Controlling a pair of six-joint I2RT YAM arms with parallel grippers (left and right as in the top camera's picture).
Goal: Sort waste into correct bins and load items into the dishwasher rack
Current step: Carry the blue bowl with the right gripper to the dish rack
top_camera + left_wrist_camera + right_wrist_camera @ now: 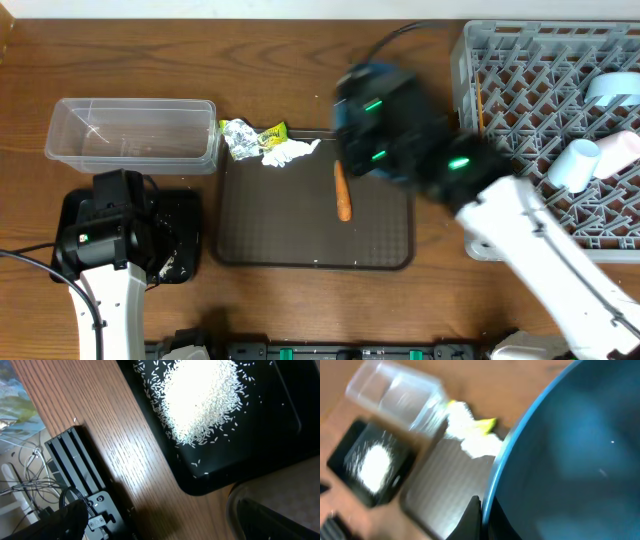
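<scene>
- Wooden counter (300, 40), overhead: the left hand (125, 225) is held over the black tray (185, 215); it is wide open.
- Left wrist: rice (200, 395) is heaped in that tray.
- Right wrist: the rim of the dark-blue bowl (570, 450) is pinched by the right hand (482, 512).

Brown wood-grain table (125, 460). Shallow black rectangular tray (280, 435), speckled with white rice grains (200, 395). Clear rectangular plastic tub (130, 130). Dark brown serving tray (280, 230). Small orange carrot (342, 192). Crumpled white tissue (290, 152). Crumpled silver and yellow-green wrapper (250, 135). Large square grey lattice-grid crate (520, 80). White cup (577, 163). Large dark-blue round bowl (570, 460), rim possibly lighter blue, blurred.
</scene>
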